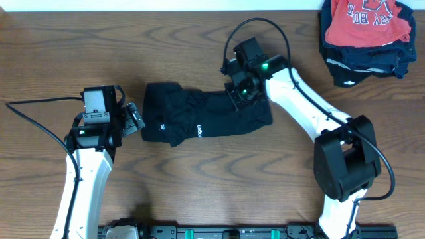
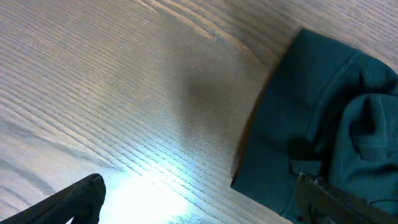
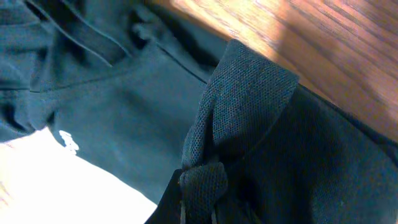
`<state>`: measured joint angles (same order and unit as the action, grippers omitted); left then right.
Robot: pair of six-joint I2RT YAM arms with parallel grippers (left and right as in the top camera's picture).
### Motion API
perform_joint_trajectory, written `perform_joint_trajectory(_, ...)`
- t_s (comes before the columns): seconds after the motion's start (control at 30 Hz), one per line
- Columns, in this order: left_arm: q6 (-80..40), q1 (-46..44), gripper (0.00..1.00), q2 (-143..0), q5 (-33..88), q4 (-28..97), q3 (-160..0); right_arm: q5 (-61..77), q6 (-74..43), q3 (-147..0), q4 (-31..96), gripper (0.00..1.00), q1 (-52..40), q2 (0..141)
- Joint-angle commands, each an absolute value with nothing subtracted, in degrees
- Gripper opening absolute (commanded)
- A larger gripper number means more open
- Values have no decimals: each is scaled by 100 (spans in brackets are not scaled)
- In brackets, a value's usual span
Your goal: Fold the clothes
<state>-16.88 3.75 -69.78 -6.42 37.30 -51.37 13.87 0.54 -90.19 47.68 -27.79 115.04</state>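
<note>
Two pincers are in play, and only one has cloth. The right pincer is clamped nearly closed on a bunched ridge of the black T-shirt, and its wrist view shows fabric puckered up between the fingers. From that grip the shirt spreads away and below, a rumpled band on the table whose long axis runs straight across to the left pincer. That one stands wide open and holds nothing. The shirt's near edge lies just off its fingertips, one of which looks to overlap the hem, though contact cannot be told. So the garment lies stretched between the two, with the right pincer on its far upper corner and the left at the opposite short end. The likely call is that the coming fold turns on that axis: the right arm, already gripping, is best placed to carry its end along the band toward the left pincer. The left, nearest the free end, could close on the hem or pin it.
</note>
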Motion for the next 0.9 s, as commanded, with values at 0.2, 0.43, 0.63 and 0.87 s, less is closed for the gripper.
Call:
perform_joint_trajectory(0.2,-1739,408,98,-7000,-714,3684,-5262,2182,-23,-9183,4757,41,-2969,11334)
perform_joint_trajectory(0.43,-1741,408,98,-7000,-714,3618,-5262,2333,235,-9529,5006,35,-3258,11312)
perform_joint_trajectory(0.63,-1739,405,98,-7030,-670,3621,-5262,1717,-40,-9741,5454,33,-3094,11301)
perform_joint_trajectory(0.87,-1549,405,98,-7601,-294,3553,-5262,1219,-121,-9741,6073,28,-2926,11303)
